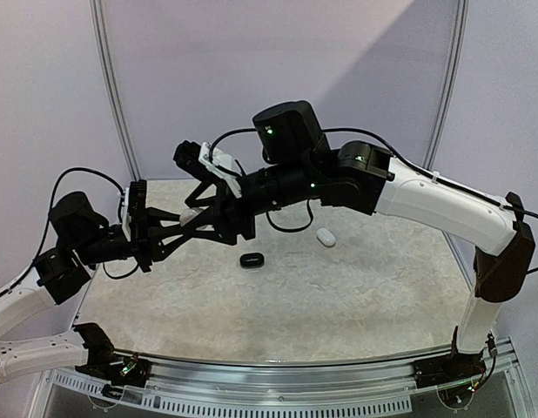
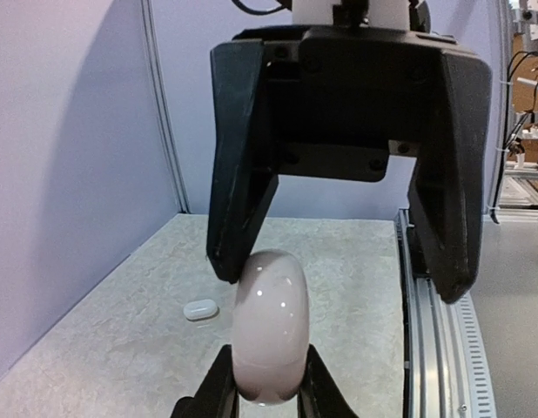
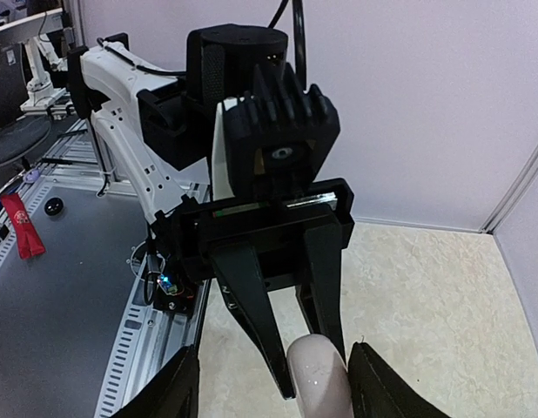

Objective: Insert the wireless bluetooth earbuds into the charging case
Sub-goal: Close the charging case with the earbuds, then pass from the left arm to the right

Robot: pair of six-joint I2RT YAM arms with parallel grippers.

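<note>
My left pincer (image 2: 269, 394) is clamped on the white case (image 2: 271, 326), holding it on edge above the table (image 1: 339, 296). My right pincer (image 2: 339, 270) faces it from the other side with its fingers spread wide. One fingertip (image 2: 227, 261) sits at the top of the case, touching it or just short of it, and the other hangs well clear to the side. Both arms reach in at mid height and meet nose to nose over the case.

The case looks shut, so I judge the step here is to get the lid up. For that I would grip low on the body with the left, clear of the lid, and catch the lid's edge with that one near fingertip, prying gently so the smooth shell does not twist out.

I can make out no earbuds near the case. Below it on the table lie a small black thing (image 1: 252, 259) and, beyond that, a small white one (image 1: 326, 236) — bud or second case, I cannot tell.
</note>
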